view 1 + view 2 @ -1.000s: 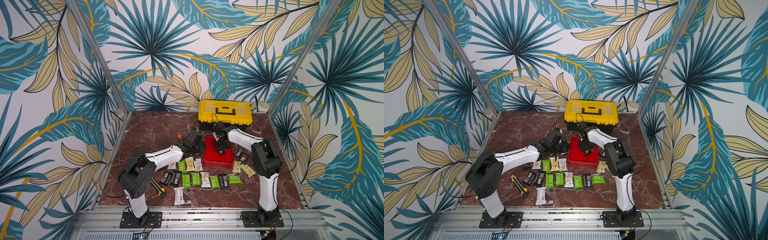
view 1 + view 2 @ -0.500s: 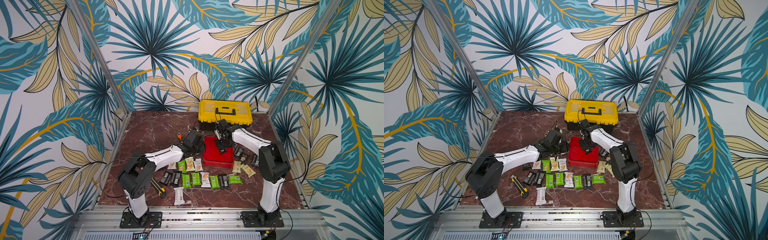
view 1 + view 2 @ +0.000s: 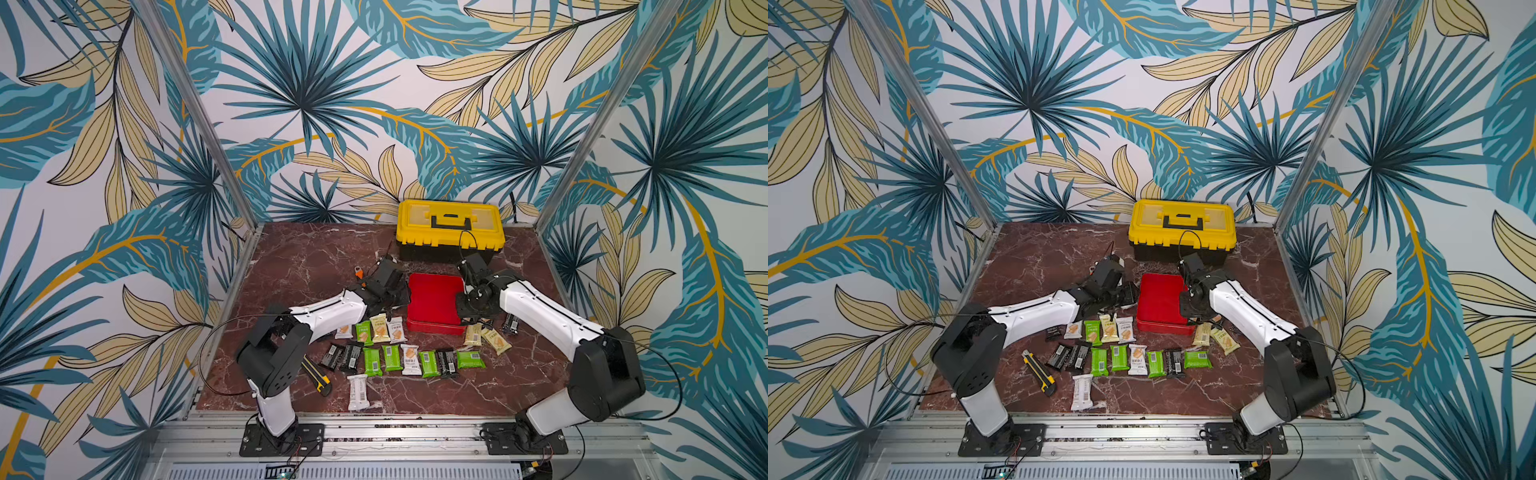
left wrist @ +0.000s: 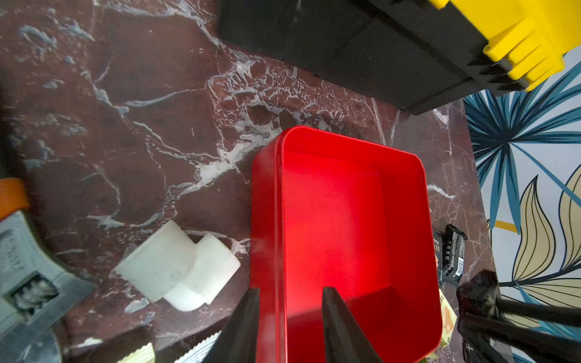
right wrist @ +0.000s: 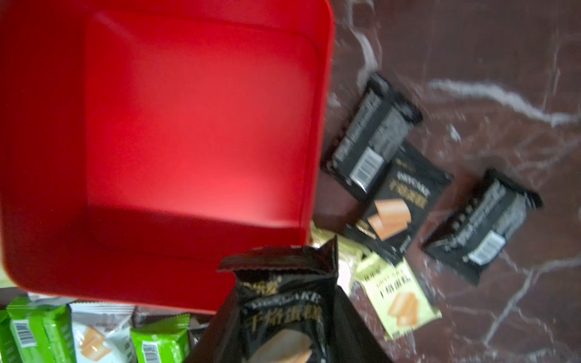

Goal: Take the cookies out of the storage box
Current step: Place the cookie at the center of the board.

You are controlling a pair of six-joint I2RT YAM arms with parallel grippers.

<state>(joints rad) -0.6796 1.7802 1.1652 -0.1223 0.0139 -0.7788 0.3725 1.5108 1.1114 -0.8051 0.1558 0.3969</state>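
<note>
Storage box [image 3: 434, 291] at the middle of the surface [image 3: 316, 257], in front of the yellow toolbox [image 3: 450, 226]; left pincer [image 4: 290, 290] straddles its left wall, one finger inside and one outside, though whether it clamps the wall cannot be told; right pincer [image 5: 283, 327] is clenched on a black cookie packet [image 5: 279, 292], at the box's right wall near the front corner; other cookies [image 3: 392, 357] lie in rows on the surface in front of the box and to its right.

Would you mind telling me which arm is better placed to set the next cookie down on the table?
Right: the right gripper holds a black packet beside the empty storage box; the left gripper only straddles its wall.
</note>
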